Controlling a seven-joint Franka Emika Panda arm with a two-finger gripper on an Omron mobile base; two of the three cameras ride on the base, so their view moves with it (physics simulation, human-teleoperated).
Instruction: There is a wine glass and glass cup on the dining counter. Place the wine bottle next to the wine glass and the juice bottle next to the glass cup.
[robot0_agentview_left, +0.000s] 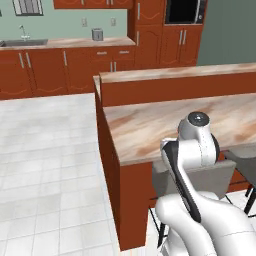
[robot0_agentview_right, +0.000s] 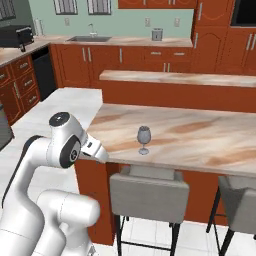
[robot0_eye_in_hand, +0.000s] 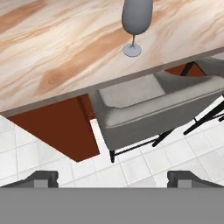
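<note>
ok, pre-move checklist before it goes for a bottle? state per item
1. End effector empty: ok, fingertips stand wide apart over the floor with nothing between them.
2. Wine glass upright on the dining counter: ok, standing near the front edge above a grey stool.
3. Wine bottle located: cannot tell.
4. Juice bottle located: cannot tell.
5. Glass cup located: cannot tell.
6. Free counter beside the wine glass: ok, bare marbled top on both sides of it.
</note>
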